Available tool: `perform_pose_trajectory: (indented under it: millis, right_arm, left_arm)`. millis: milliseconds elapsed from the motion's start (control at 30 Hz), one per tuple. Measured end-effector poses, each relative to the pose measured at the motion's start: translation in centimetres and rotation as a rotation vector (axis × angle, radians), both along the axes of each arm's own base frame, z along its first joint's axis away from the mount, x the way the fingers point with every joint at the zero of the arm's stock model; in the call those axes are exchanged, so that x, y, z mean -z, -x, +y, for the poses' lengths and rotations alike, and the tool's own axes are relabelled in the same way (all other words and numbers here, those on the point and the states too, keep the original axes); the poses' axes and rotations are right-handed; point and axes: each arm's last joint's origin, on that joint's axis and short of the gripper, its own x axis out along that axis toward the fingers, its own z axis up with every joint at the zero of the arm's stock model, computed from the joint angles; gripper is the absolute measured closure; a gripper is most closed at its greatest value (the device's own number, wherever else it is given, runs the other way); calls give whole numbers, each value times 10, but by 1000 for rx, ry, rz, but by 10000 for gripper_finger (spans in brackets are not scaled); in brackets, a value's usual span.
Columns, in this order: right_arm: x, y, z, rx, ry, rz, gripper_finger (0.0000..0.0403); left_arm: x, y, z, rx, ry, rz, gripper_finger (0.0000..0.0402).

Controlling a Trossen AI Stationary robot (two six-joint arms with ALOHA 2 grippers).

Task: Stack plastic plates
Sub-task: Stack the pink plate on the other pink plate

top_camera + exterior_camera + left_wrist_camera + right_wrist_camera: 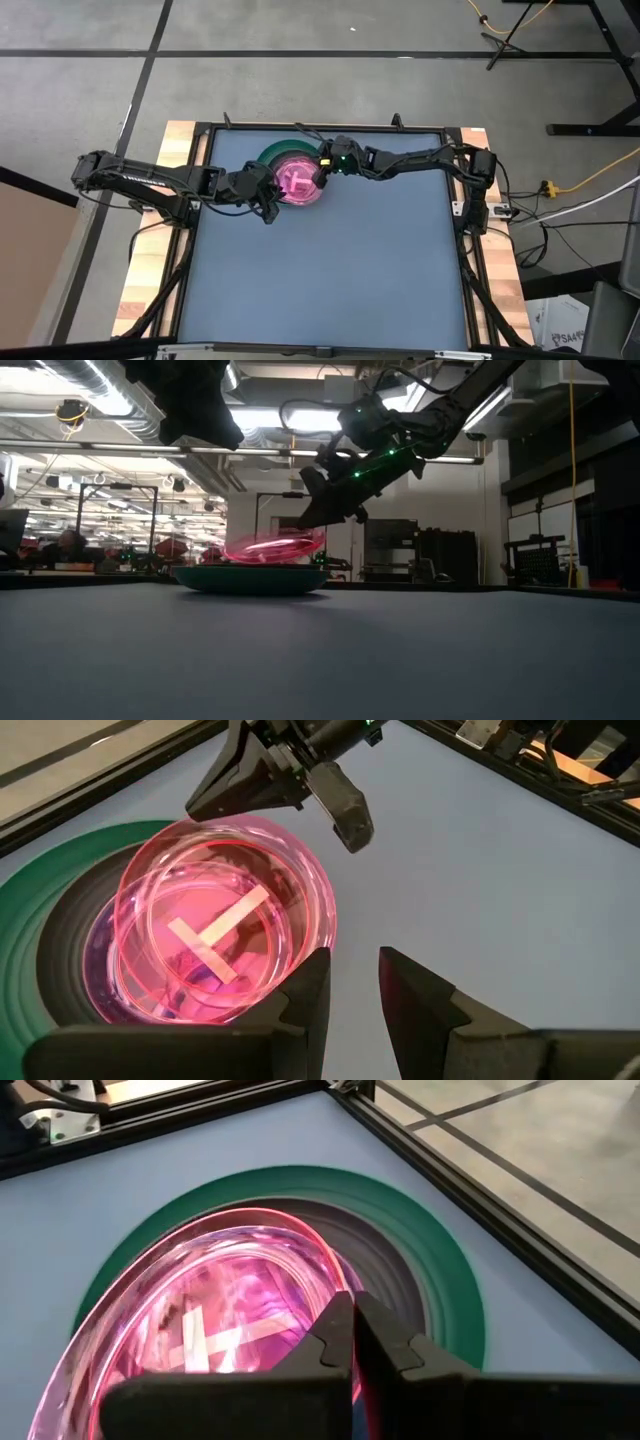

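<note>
A stack of plates stands near the table's far edge: the large dark green plate [275,156] [250,580] lies at the bottom with a dark grey plate [70,950] on it and translucent pink plates above. The top translucent pink plate [220,920] [275,547] sits tilted. My right gripper [353,1330] [322,168] is shut on that plate at the stack's right side. My left gripper [352,990] [268,200] is open, just near-left of the stack. Its fingers [310,990] are well above the pink rim and do not touch it. My right gripper pinches the top translucent pink plate by its rim [338,1285] between the two fingers, slanting down from the table's right side. The held edge [316,538] is raised and the plate tilts down toward its opposite edge, over the stack.
The table's black frame [470,1190] runs close behind the stack at the far edge. The blue-grey table top [330,270] stretches toward the near edge. Beyond the table, the low view shows a room with racks and lights.
</note>
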Motion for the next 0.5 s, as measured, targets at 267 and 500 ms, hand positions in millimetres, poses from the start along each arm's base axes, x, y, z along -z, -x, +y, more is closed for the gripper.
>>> perform_pose_trajectory:
  millis: [267,500]
  right_arm:
    - [0,0,-1,25,13,3,401]
    - [0,1,-2,54,27,7,401]
  left_arm:
    - [0,0,0,0,0,0,320]
    - [0,0,0,0,0,0,320]
